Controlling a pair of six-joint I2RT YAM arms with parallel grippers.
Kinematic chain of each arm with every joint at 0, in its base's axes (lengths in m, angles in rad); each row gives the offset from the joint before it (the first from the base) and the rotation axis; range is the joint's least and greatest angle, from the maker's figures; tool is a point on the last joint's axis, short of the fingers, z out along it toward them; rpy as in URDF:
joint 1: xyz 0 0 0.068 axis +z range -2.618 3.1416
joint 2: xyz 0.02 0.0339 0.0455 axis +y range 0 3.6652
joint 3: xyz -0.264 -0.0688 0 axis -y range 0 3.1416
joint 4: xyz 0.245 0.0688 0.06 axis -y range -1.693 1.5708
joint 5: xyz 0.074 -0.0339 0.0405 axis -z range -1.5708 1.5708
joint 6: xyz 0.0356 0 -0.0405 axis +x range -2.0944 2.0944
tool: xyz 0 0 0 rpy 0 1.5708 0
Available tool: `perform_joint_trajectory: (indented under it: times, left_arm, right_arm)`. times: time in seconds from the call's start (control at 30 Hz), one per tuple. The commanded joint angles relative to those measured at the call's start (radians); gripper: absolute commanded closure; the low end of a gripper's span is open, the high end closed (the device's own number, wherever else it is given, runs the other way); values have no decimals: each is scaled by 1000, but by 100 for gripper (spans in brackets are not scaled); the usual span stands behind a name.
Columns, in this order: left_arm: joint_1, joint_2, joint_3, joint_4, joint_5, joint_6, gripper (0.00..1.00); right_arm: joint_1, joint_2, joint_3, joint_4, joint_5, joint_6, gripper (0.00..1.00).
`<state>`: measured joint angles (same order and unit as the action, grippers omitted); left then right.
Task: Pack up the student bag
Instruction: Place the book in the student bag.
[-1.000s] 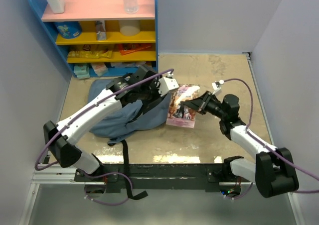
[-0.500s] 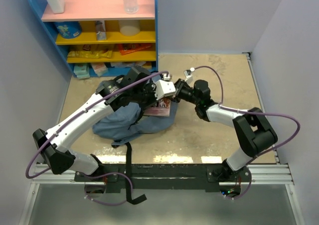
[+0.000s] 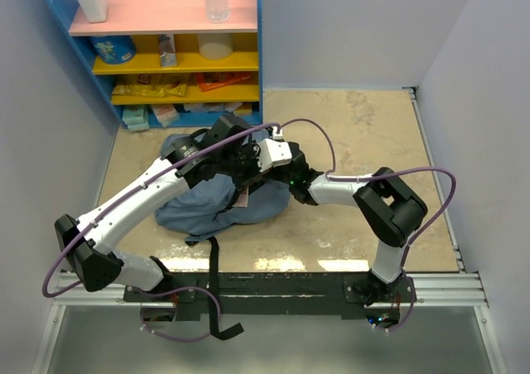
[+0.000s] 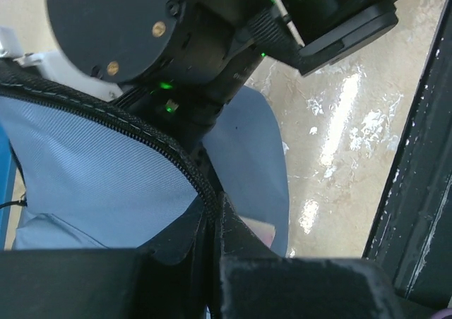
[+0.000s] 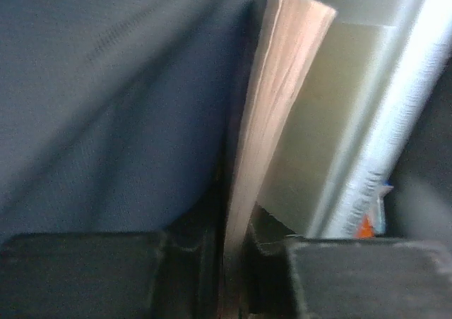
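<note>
Slumping on beige table point(image 3: 373, 142) by shelf point(image 3: 157, 20), student bag point(image 3: 207, 213); left tool point(image 4: 212, 217) clenching rim point(image 4: 141, 132); right tool point(image 5: 229, 255): grip unclear.

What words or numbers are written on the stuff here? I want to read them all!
No text here can be read.
On the blue tub on the shelf: label too small to read.
On the snack packs: print too small to read.
On the book, right wrist view: only plain page edges show, no print.
On the student bag: no writing shows.
</note>
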<state>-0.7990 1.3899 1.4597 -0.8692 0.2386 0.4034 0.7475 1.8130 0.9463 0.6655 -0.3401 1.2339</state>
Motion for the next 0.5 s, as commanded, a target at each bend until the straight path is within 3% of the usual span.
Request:
perform_joint_trajectory:
  times: [0.0,0.03,0.07,0.17,0.23,0.27,0.37,0.47]
  left_arm:
    - [-8,-42,-6,41,96,-12,99]
    - [-9,-42,-7,36,94,-11,94]
    - [-8,-43,-10,26,91,-8,91]
    - [6,-52,-25,32,85,-9,79]
    - [32,-54,-30,38,123,-35,58]
    - [43,-54,-27,45,142,-44,54]
    - [72,-46,-9,53,212,-61,53]
    - [92,-34,14,50,255,-69,55]
  right_arm:
    - [10,-4,78,-18,21,-79,52]
    - [7,-47,72,-53,27,-132,46]
    - [6,-78,59,-132,71,-163,33]
    - [-16,-237,-56,-233,183,-237,15]
    - [-34,-312,-162,-247,220,-254,10]
    - [-37,-387,-190,-271,261,-258,9]
    - [-40,-445,-259,-271,286,-275,9]
    - [-45,-396,-224,-271,228,-286,11]
